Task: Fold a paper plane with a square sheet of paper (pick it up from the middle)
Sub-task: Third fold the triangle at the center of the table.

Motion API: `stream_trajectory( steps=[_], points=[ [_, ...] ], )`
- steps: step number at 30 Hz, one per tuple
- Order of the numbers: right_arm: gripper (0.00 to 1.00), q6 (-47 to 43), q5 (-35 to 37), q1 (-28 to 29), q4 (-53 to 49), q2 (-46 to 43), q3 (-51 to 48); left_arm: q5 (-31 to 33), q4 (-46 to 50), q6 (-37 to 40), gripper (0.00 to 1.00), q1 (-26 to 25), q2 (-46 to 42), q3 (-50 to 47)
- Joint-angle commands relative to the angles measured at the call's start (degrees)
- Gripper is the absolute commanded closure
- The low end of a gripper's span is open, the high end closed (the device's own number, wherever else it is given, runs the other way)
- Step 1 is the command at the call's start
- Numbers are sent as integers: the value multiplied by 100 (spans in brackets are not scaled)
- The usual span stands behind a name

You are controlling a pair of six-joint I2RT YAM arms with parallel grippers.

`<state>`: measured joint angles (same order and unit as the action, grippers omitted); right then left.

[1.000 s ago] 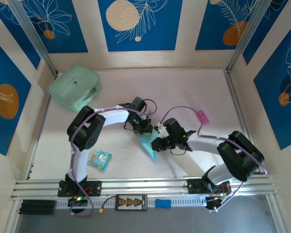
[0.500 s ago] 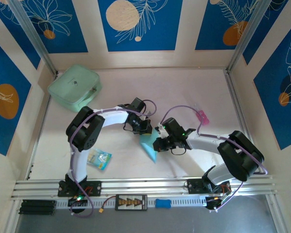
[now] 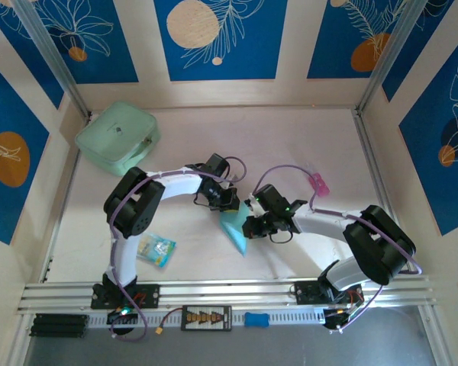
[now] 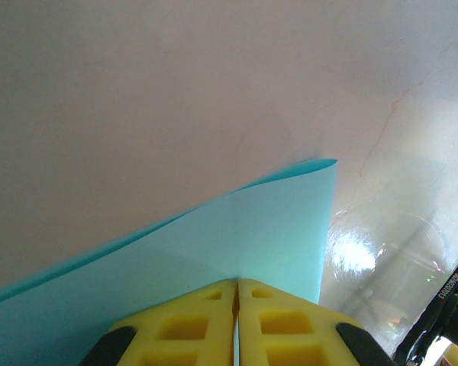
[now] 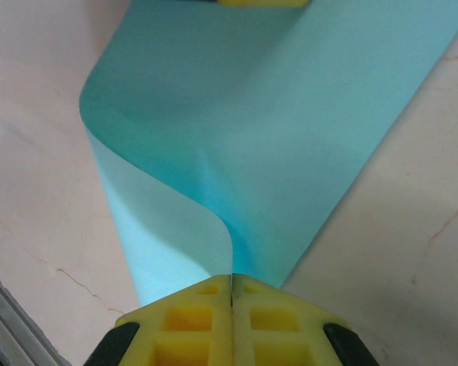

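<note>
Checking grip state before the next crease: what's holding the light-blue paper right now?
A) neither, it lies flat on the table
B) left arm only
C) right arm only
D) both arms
D: the left wrist view shows the left gripper with its jaws shut on the light-blue paper, and the right wrist view shows the right gripper with its jaws shut on the paper's curled edge.

Top view: paper (image 3: 235,233) far part hidden under left gripper (image 3: 227,205) and right gripper (image 3: 248,227); packet (image 3: 156,249) print too small to read. Left wrist: paper runs off left, bottom edges. Right wrist: paper cut off at top.
</note>
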<state>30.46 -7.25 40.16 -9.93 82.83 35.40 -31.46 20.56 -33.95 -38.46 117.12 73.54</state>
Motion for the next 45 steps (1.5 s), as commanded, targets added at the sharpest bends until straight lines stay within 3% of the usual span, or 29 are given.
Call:
stream_trajectory(
  steps=[1, 45],
  points=[
    [98, -84, 1, 18, -116, -17, 185, 174, 326, 38, 89, -63, -26, -155],
    [98, -35, 182, 100, -283, 383, 366, 123, 273, 7, 89, -58, -60, -208]
  ],
)
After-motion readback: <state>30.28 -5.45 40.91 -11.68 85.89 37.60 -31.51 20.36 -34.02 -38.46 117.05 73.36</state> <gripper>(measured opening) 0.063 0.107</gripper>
